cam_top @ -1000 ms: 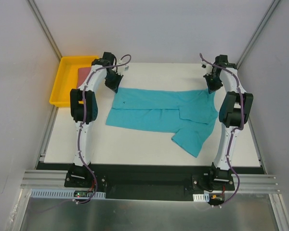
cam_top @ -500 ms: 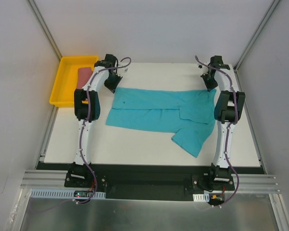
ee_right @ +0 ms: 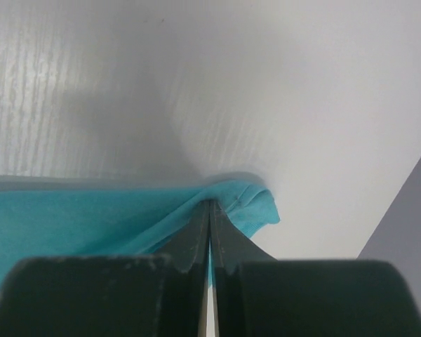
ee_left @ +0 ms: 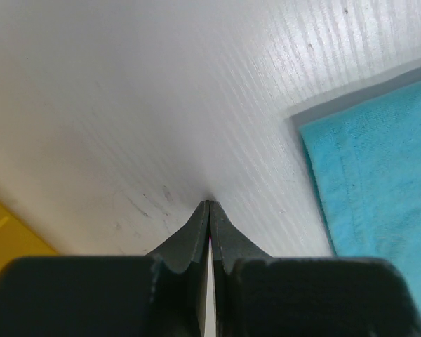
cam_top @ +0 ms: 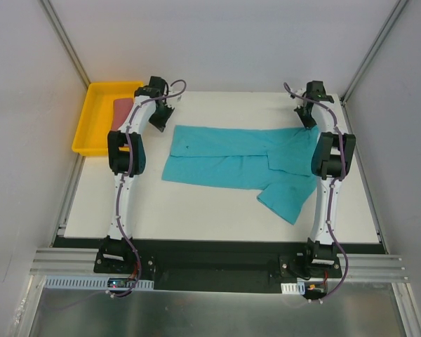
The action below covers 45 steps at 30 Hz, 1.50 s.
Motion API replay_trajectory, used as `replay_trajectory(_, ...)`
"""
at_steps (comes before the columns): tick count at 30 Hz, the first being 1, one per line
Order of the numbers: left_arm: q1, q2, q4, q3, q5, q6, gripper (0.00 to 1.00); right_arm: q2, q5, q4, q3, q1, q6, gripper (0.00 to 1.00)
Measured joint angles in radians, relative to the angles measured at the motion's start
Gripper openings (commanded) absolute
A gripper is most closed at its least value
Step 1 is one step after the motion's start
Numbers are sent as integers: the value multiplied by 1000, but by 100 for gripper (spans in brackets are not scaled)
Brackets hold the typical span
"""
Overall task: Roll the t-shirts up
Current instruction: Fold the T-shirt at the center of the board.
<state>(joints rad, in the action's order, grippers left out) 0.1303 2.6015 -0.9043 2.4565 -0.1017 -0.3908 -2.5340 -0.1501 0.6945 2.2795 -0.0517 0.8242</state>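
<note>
Teal-blue cloth t-shirt (cam_top: pixel 231 158) lies folded lengthwise on the white table (cam_top: pixel 217 210); the dusty red-pink t-shirt (cam_top: pixel 121 110) sits in the yellow plastic tray (cam_top: pixel 91 130). The right gripper (ee_right: pixel 209 205) is pinched tight on the teal shirt's far corner, while the left gripper (ee_left: pixel 209 205) is closed on nothing — its tips rest on bare board just beside the opposite corner. The left should open and catch that corner squarely, for even tension.

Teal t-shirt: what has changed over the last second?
The teal t-shirt slid to the right, dragged by the right gripper, shut on its far right corner. Its far left corner now lies clear of the left gripper, shut on nothing. The yellow tray and red-pink t-shirt stayed put.
</note>
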Motion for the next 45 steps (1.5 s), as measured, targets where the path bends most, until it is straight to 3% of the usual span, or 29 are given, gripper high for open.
replay_trajectory(7,6,-23,9,-7,-184,43,0,-14,-19,-71,4,4,8,1)
replay_trajectory(13,87,-69,21,-32,-274,72,0,-14,-24,-80,1,6,14,1)
replay_trajectory(19,148,-11,16,-3,-176,91,0,-14,-26,-92,-4,8,35,2)
replay_trajectory(27,101,29,-1,37,-21,135,0,-29,-26,-128,6,25,77,2)
replay_trajectory(30,77,29,10,38,11,138,0,-45,-26,-171,18,50,103,6)
replay_trajectory(31,70,29,13,42,18,137,1,-47,-25,-184,19,61,107,13)
replay_trajectory(33,56,29,25,49,33,124,5,-47,-14,-203,19,80,109,23)
replay_trajectory(34,51,29,32,49,33,113,7,-47,-4,-214,19,89,105,36)
replay_trajectory(35,48,28,38,49,29,105,12,-47,9,-228,19,98,94,41)
replay_trajectory(37,42,21,51,43,10,88,31,-39,37,-263,8,107,65,51)
replay_trajectory(41,47,-81,65,-38,-63,79,47,99,122,-303,-131,93,-22,57)
replay_trajectory(45,67,-255,72,-115,-111,95,60,420,237,-327,-398,69,-58,63)
